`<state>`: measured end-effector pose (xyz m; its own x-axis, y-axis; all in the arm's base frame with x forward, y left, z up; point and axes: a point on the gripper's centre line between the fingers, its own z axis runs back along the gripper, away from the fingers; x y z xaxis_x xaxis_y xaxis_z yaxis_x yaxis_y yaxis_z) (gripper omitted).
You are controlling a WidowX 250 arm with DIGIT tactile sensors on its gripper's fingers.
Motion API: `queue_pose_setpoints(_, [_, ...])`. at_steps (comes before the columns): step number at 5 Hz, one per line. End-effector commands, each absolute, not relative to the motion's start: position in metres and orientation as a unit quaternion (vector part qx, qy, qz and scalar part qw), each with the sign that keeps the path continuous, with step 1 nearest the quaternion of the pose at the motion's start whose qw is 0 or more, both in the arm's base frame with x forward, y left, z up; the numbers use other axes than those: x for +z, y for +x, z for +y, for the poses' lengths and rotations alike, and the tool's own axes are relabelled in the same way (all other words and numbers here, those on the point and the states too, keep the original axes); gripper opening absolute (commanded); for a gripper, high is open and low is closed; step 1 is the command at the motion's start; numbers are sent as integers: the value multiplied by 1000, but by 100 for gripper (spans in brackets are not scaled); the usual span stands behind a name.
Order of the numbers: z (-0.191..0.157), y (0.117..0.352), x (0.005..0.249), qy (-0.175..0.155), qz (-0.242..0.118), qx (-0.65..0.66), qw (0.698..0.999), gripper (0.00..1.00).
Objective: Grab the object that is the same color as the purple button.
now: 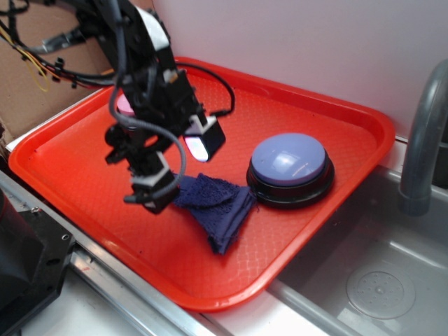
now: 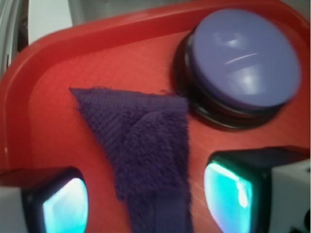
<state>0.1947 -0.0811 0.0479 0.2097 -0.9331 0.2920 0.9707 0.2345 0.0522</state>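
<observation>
Over rag [image 2: 141,141], tilted arm, fingers [image 2: 60,204] apart

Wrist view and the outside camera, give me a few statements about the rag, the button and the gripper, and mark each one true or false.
1. The purple rag lies on the red tray. True.
2. The rag sits folded on top of the purple button. False: it lies on the tray floor beside the button, one corner reaching the button's black base.
3. The gripper is open, with a finger on each side of the rag's near end. True.
4. The purple button stands in the metal sink. False: it stands on the tray; the sink is beside the tray.
5. The rag hangs in the air from the gripper. False: in both views it lies flat on the tray.
</observation>
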Motion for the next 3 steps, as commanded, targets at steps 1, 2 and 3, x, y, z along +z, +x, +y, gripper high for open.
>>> queue_pose_setpoints(1, [-82, 196, 27, -56, -141, -624, 766, 100])
queue_pose_setpoints(2, [-79, 199, 15, -56, -134, -623, 769, 100])
queue_pose_setpoints(3, [-76, 199, 11, -55, -128, -629, 765, 0])
